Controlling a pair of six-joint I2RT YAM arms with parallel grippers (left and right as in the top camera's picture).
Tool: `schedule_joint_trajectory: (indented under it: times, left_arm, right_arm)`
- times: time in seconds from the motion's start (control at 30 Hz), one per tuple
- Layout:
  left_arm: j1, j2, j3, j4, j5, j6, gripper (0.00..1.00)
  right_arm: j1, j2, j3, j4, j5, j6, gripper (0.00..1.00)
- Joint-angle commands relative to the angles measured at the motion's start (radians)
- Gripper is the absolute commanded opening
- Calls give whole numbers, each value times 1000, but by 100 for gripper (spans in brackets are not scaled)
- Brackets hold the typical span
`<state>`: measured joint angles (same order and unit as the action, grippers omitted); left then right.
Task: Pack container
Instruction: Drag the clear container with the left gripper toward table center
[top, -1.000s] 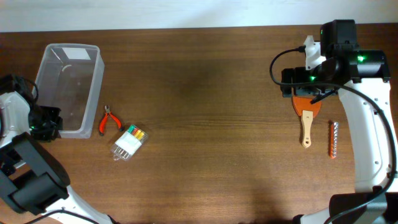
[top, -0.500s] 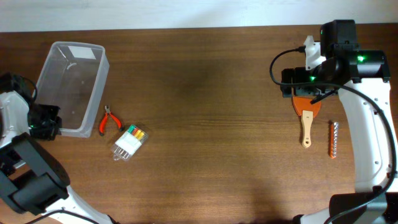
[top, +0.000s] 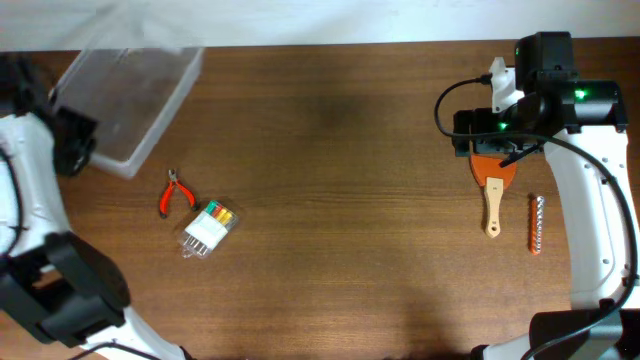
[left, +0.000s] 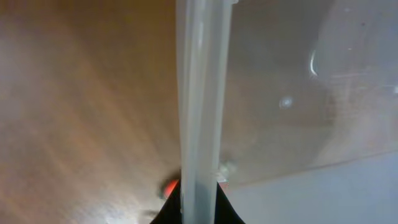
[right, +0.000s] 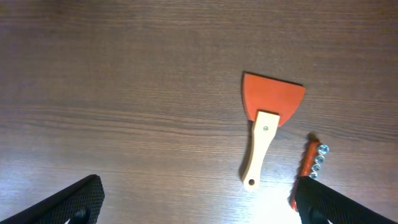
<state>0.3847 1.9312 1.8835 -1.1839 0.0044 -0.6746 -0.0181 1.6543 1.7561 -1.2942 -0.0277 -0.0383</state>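
Note:
The clear plastic container (top: 130, 100) is lifted and tilted at the far left, blurred by motion. My left gripper (top: 75, 150) is shut on its near rim; in the left wrist view the rim (left: 200, 112) runs straight up between my fingers (left: 198, 208). My right gripper (top: 482, 135) is open and empty, hovering above an orange scraper with a wooden handle (top: 493, 190). The right wrist view shows the scraper (right: 264, 124) and an orange strip of sockets (right: 308, 168) below my spread fingers (right: 199, 202).
Red-handled pliers (top: 175, 195) and a clear pack of coloured markers (top: 207, 230) lie on the brown table just right of the container. The socket strip (top: 536, 224) lies right of the scraper. The table's far edge (top: 320, 45) meets a white wall.
My left gripper has lifted the container up and towards the far edge, tilting it to the right. The right arm has not moved.

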Motion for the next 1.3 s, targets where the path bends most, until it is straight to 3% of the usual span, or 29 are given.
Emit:
schedule_joint_trajectory:
  times: [0.0, 0.2, 0.4, 0.7, 1.27]
  left_arm:
    - [-112, -86, 38, -14, 26, 113, 2]
    - [-324, -97, 35, -71, 26, 309, 2]
    - [-496, -96, 10, -142, 23, 512, 2]
    - [-618, -96, -189, -11, 16, 512, 2]
    - [-673, -96, -465, 129, 15, 511, 2]
  right_arm:
    - [-2, -6, 28, 0, 44, -6, 99]
    - [-12, -17, 29, 0, 45, -6, 99]
    - [-97, -38, 29, -3, 134, 108, 99]
    - [-224, -40, 28, -31, 118, 133, 99]
    - [-225, -40, 28, -30, 118, 133, 99]
